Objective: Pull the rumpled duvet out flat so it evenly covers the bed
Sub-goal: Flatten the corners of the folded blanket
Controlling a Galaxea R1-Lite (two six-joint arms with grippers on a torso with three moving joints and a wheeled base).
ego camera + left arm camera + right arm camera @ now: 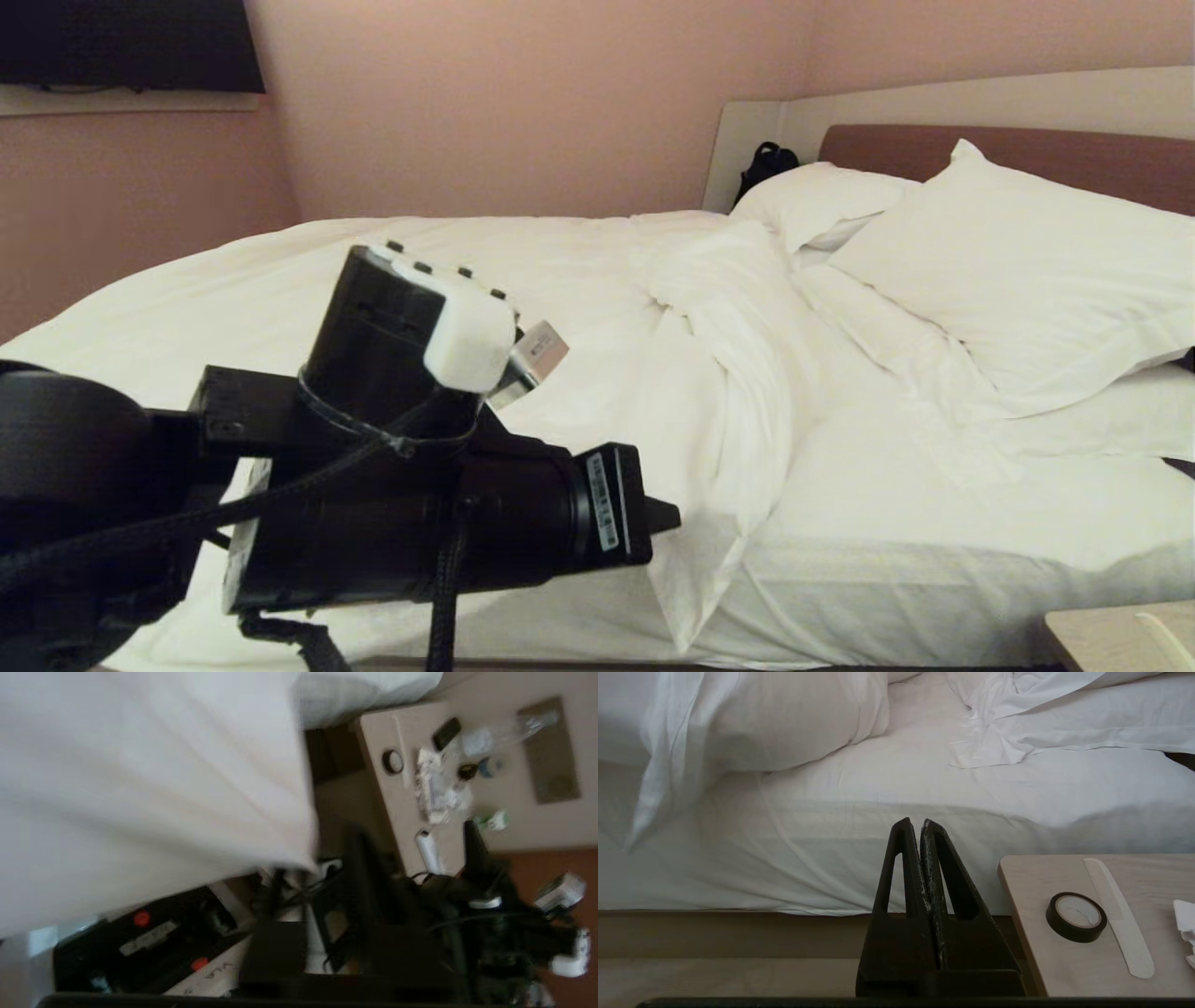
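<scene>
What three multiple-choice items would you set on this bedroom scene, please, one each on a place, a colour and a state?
1. Where does the tape roll lie?
A. On a pillow
B. On the bedside table, beside the comb
C. On the floor

2. What colour is the padded headboard insert?
A. Reddish-brown
B. Blue
C. Green

3. How does the right tool stand?
A. Wide open
B. Shut on the duvet
C. Shut, holding nothing

Answers:
1 B: the tape roll rests on the bedside table next to the comb.
2 A: the padded headboard insert shows reddish-brown behind the pillows.
3 C: the right tool has its fingers pressed together, short of the bed, with no cloth between them.
</scene>
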